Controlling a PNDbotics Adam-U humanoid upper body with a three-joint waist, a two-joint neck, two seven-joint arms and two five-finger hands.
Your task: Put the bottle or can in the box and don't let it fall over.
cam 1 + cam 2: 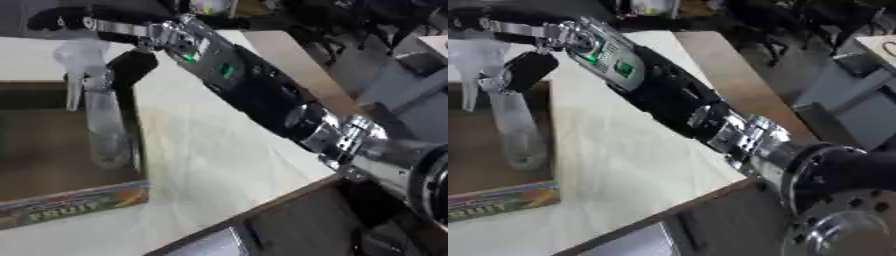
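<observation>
Readable only on the box [83, 202]: "FRUIT" in yellow-green capitals along the colourful front wall. Other print on that wall blurred beyond reading.

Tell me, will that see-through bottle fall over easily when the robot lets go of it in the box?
Probably, yes. The clear bottle looks tall and narrow, so a small nudge could tip it. It also looks empty, so likely light. The right hand is open around its top, and the bottom seems to be inside the cardboard box, where a wall might catch it.
</observation>
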